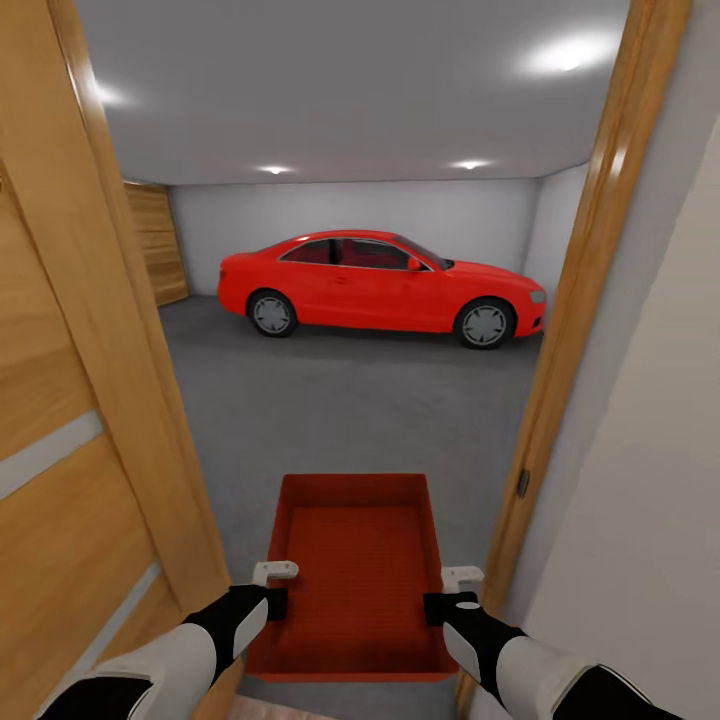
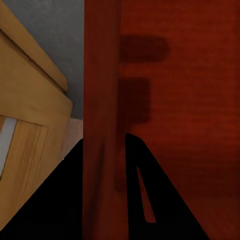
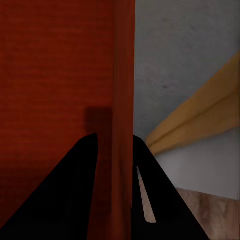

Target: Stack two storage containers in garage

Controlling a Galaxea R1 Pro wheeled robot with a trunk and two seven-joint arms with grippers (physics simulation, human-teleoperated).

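Doorway framing dominates the head view: a wooden door swung open on the robot's left, a wooden jamb on its right, and beyond them the garage with its grey concrete floor, white walls and a red car parked broadside at the far end.

One storage container is carried low in front of the robot, held level between the two arms, its open top upward and its ribbed base showing. Its long axis runs straight ahead, away from the robot and into the garage, so the near short wall sits closest to the trunk and the two long walls lie to either side. The second container cannot be seen from here.

The left gripper is clenched on the left long wall near its rear end; in the left wrist view the dark fingers straddle the red wall, one inside and one outside. The right gripper grasps the right long wall in the same way, and in the right wrist view its fingers pinch the wall edge. Both holds sit at matching spots opposite each other, so neither arm is nearer; the bin hangs symmetrically between them.

The container appears to be just crossing the threshold, over concrete at its far end. The likely next step is to roll forward clear of the jamb and lower the bin onto the floor. The gap beside the door edge on the left looks tighter than that on the right.
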